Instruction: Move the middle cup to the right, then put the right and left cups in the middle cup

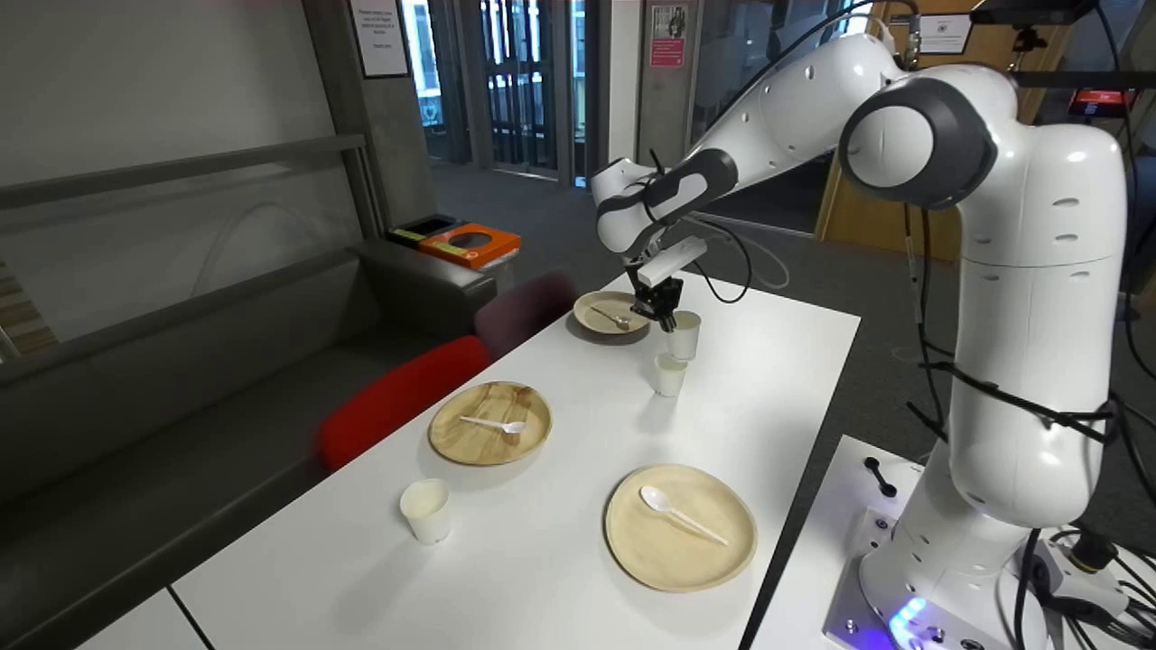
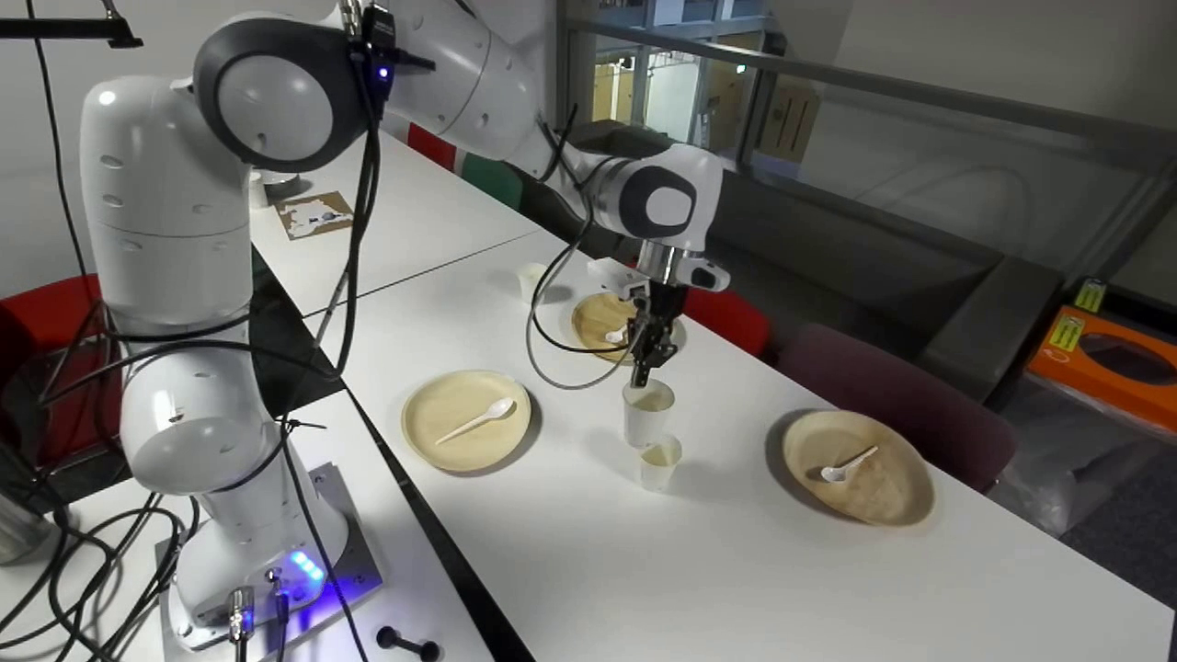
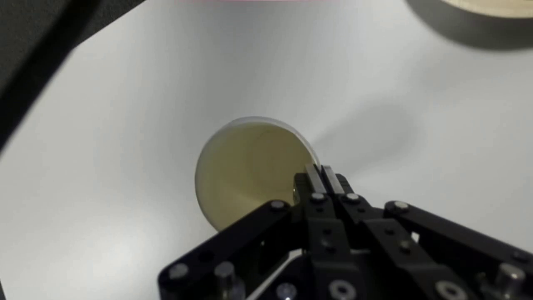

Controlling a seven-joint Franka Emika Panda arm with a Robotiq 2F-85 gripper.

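My gripper point(image 3: 320, 167) is shut on the rim of a white cup point(image 3: 250, 175), with one finger inside and one outside. In both exterior views the gripper point(image 1: 668, 323) point(image 2: 641, 379) holds this upright cup point(image 1: 685, 338) point(image 2: 646, 418) above the table. A second white cup point(image 1: 669, 377) point(image 2: 658, 467) stands upright on the table. The held cup seems to hang over or close to it; the exact offset cannot be told. The second cup is hidden in the wrist view. A third white cup point(image 1: 426, 513) point(image 2: 531, 281) stands apart, at the other end of the setting.
Three tan plates with spoons lie on the white table: one near the robot base point(image 1: 682, 560) point(image 2: 441, 405), one along the chair side point(image 1: 461, 438) point(image 2: 593, 313) point(image 2: 883, 501), one beyond the gripper point(image 1: 591, 323). Red and purple chairs and a sofa stand along the table.
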